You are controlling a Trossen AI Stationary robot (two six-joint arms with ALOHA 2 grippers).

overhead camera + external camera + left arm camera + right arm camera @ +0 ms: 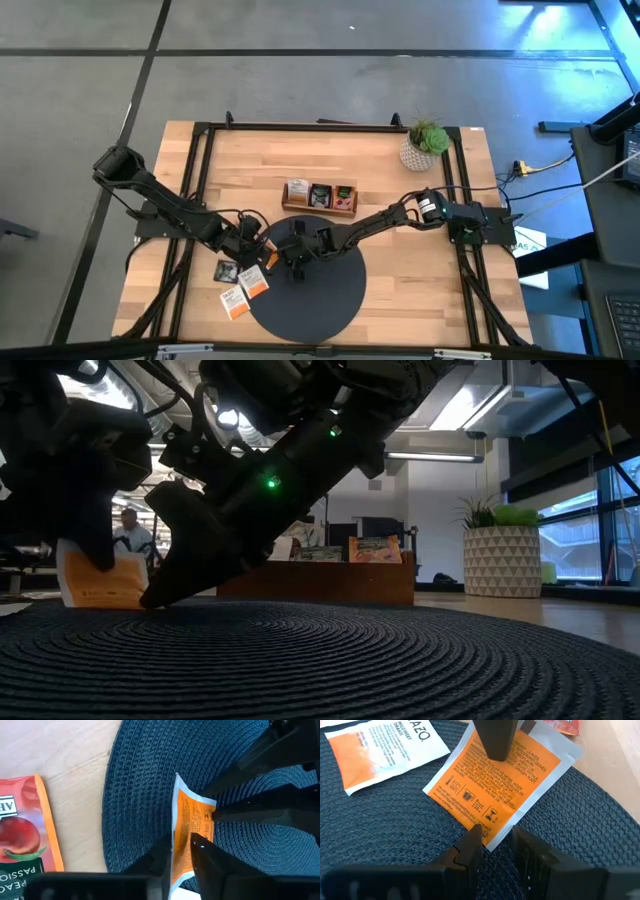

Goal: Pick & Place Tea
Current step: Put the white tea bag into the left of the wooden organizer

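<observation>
On the dark mat's (145, 810) left edge, 1 orange sachet (190, 827) is held upright, clamped by the left gripper (181, 851); the right gripper (496, 840), fingers apart, is poised at its corner.

Sachet (497, 785) stands on the mat's (320, 300) left edge (tray (320, 207) behind).

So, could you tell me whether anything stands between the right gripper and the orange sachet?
Nothing visible does: the right gripper, open, sits at a corner of the orange sachet on the mat, while the left gripper pinches it.
</observation>
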